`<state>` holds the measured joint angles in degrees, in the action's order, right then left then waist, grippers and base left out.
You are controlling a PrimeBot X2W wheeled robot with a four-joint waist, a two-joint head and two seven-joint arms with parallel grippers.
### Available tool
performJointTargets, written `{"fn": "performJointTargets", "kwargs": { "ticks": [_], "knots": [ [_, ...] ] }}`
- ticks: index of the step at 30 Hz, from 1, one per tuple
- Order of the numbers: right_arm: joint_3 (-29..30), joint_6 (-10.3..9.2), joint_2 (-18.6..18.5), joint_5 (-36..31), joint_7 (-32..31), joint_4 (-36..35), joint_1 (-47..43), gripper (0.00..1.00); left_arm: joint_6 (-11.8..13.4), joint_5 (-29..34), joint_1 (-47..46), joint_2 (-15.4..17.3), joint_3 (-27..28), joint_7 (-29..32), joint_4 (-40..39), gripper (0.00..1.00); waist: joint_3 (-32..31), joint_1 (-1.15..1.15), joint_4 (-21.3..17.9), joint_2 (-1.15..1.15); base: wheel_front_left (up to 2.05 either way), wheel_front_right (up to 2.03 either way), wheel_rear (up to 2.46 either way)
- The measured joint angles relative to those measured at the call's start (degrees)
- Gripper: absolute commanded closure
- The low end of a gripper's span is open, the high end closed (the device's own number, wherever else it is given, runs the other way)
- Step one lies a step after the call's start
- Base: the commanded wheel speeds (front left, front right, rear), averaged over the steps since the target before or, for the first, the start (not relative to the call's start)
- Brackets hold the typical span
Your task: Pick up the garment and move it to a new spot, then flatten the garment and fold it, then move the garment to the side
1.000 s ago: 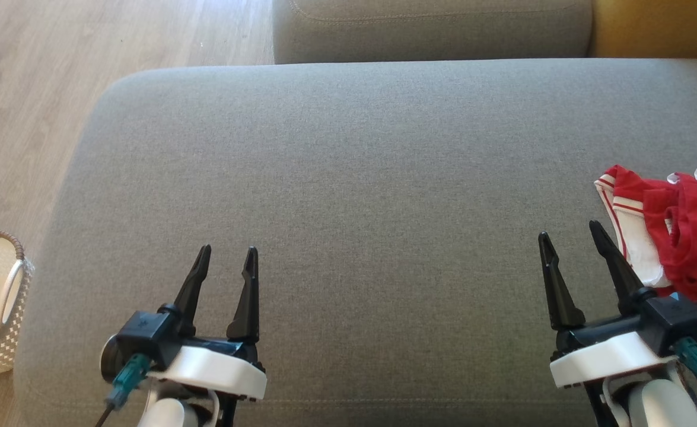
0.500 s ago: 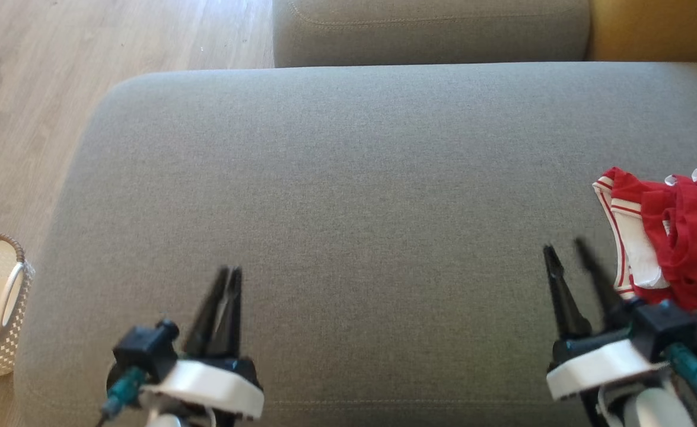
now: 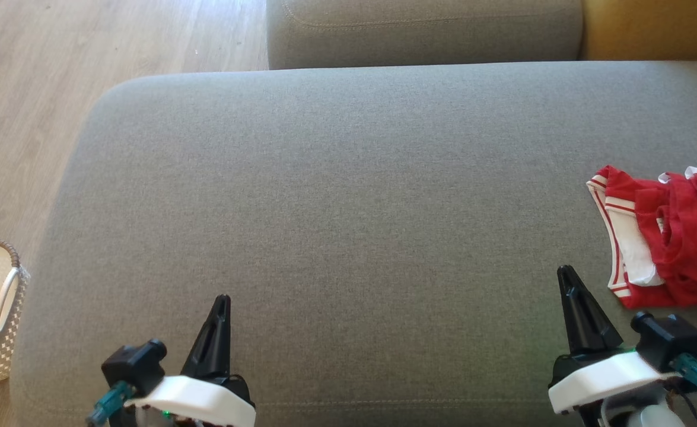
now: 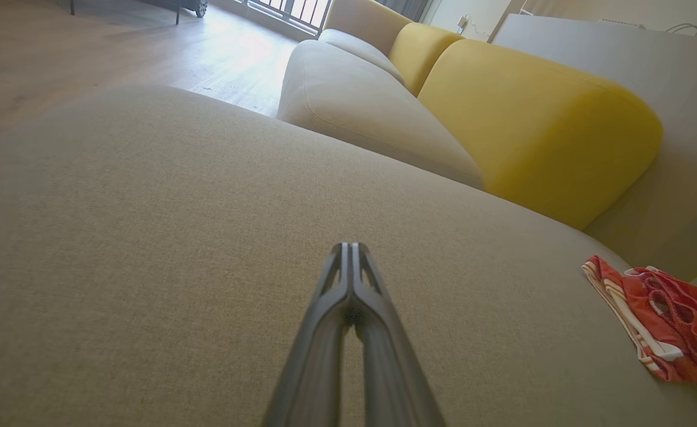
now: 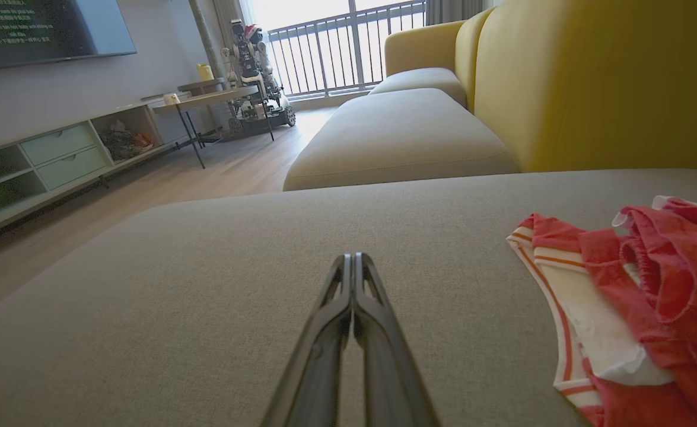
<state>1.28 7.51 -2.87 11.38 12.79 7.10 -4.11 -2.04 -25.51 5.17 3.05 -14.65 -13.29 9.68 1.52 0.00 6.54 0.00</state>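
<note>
With my left hand (image 3: 222, 301) and right hand (image 3: 565, 274) both closed on nothing, the garment (image 3: 671, 237), crumpled near my right on the sofa seat (image 3: 348, 196), looks light and limp; I'd pinch its striped hem.

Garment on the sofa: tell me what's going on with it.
Nothing is handling it yet. The red and white garment lies crumpled at the right side of the grey sofa cushion, not yet picked up. The robot's right gripper is shut and empty, near the garment's left edge but apart from it. The left gripper is also shut and empty, over the cushion's near left part, far from the garment.
</note>
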Motion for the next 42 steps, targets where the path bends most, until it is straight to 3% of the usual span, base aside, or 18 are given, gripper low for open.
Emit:
{"fn": "performJointTargets", "kwargs": {
  "ticks": [42],
  "knots": [
    [1.0,-0.01,-0.1,29.7,-6.2,3.0,2.5,1.00,-1.5,-25.3,-2.9,0.6,4.8,5.7,2.1,1.00,-0.5,0.00,-2.4,0.00,0.00,0.00,0.00]
  ]
}}
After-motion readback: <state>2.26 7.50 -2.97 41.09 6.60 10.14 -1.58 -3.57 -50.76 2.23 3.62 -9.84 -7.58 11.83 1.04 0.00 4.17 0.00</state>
